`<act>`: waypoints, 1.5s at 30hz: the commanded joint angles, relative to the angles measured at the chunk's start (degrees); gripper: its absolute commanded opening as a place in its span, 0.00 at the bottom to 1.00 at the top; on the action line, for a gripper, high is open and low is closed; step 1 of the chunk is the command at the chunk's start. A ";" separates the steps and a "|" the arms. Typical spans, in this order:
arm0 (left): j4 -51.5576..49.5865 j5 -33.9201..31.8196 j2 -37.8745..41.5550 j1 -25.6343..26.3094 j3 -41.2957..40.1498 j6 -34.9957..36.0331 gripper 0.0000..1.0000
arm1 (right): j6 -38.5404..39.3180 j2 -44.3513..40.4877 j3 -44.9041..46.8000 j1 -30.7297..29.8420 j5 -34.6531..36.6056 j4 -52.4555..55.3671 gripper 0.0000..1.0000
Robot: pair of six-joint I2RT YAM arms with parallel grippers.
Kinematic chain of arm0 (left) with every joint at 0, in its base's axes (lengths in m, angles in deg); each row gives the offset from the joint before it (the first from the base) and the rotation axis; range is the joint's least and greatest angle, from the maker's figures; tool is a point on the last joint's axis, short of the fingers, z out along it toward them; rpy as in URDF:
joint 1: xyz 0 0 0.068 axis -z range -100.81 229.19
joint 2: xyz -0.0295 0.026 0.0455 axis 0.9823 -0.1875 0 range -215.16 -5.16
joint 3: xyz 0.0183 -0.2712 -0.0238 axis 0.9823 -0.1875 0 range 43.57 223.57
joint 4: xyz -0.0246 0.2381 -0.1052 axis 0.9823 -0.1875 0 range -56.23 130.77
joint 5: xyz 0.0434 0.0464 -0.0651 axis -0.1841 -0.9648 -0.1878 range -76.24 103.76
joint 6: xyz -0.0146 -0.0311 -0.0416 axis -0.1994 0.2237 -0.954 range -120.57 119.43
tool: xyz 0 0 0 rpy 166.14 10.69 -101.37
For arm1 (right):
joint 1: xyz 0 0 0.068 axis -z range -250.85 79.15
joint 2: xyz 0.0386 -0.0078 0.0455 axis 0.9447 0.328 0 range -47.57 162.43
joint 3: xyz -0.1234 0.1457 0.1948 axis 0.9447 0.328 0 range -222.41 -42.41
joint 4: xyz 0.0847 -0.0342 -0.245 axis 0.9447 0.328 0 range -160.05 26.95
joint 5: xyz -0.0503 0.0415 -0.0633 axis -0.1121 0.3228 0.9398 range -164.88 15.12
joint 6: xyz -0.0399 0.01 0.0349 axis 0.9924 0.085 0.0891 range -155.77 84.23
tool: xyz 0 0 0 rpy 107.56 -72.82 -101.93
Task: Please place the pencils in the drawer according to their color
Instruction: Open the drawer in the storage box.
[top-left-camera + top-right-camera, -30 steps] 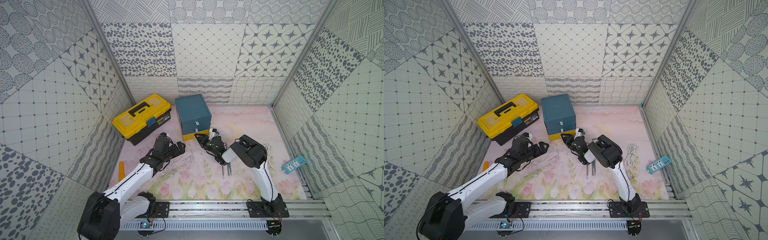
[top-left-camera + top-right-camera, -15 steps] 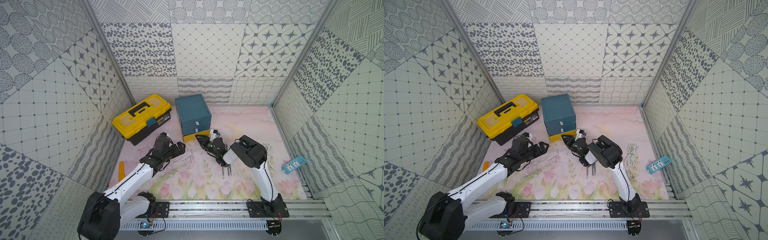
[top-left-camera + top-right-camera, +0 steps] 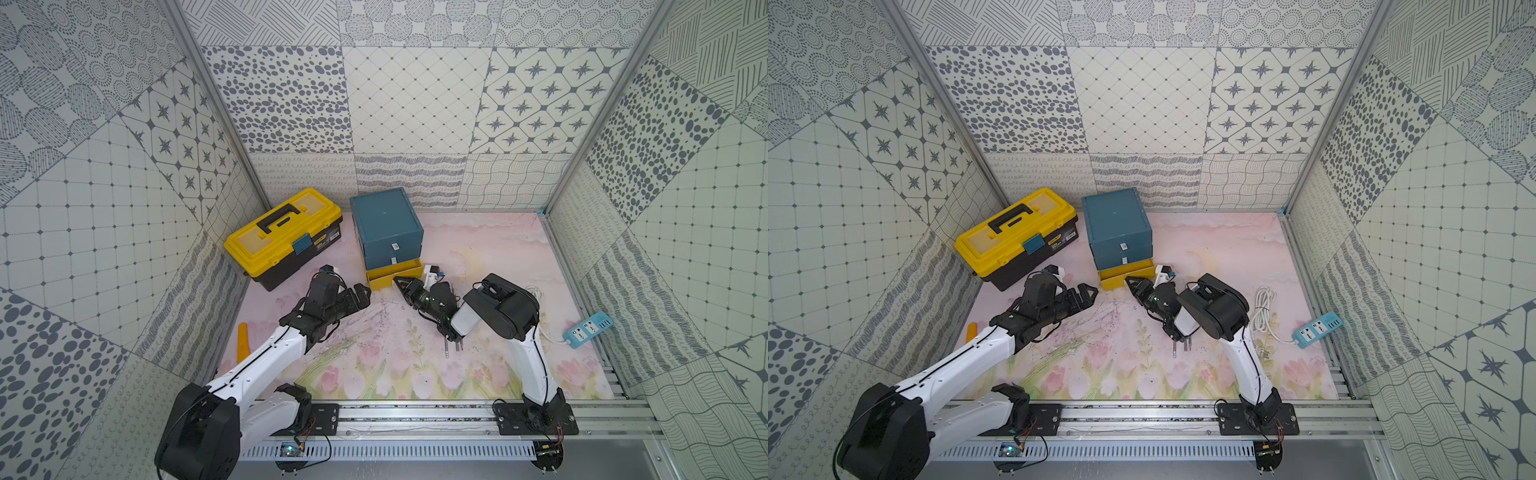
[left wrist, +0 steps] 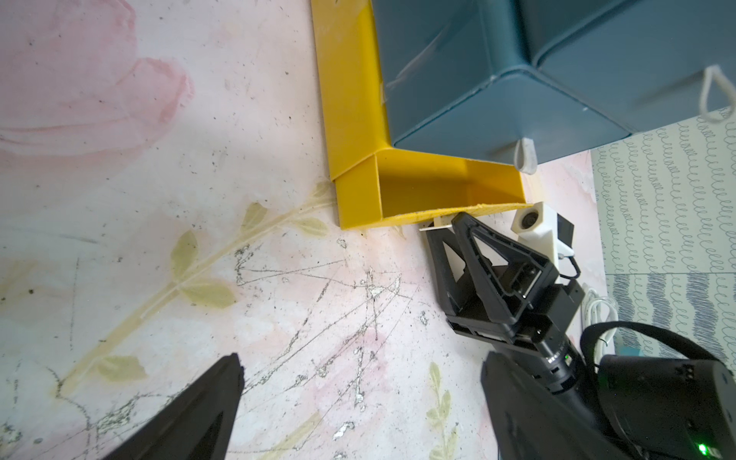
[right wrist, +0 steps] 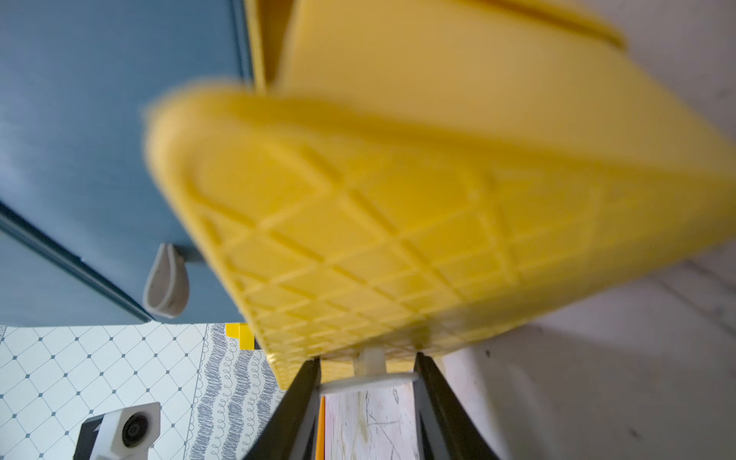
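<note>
We are starting with the teal-blue plastic cube cabinet (image 3: 384,216), which is standing at the back of the pink flowered mat (image 3: 415,370). We are judging it a light, hollow box that may skid forward if a drawer is tugged hard.

Its yellow bottom drawer (image 3: 380,281) is sitting partly out, with the two blue drawers above it shut (nothing is showing in the part of it that the left wrist view opens to us). It is looking like thin, stiff moulded plastic that should slide easily, so we are expecting a straight, level pull to suit it.

The left gripper (image 3: 358,296) is hovering over the mat just beside the drawer's corner, its jaws spread wide with nothing between them. The right gripper (image 3: 399,280) is sitting at the drawer front with its jaws drawn in narrow.

The only pencils we are making out are two or three thin dark pencils (image 3: 446,348) lying on the mat. They are poking out from under the right arm's wrist, apart from the drawer. We are taking them for light, rigid, smooth sticks that roll, best pinched across mid-shaft.

Smallest is the small white tab (image 5: 368,378) on the drawer front, which the right jaws are pinching from both sides. It is the natural handle.
</note>
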 commanded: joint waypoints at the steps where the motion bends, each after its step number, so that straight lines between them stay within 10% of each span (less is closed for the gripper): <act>1: -0.31 -0.56 -0.23 -0.25 0.23 0.97 0.99 | 0.94 -2.01 2.46 -0.89 1.99 0.34 0.35; 45: 0.26 0.74 1.52 -0.22 -1.44 -0.10 0.99 | -6.06 -11.09 18.59 -13.37 10.72 1.32 0.52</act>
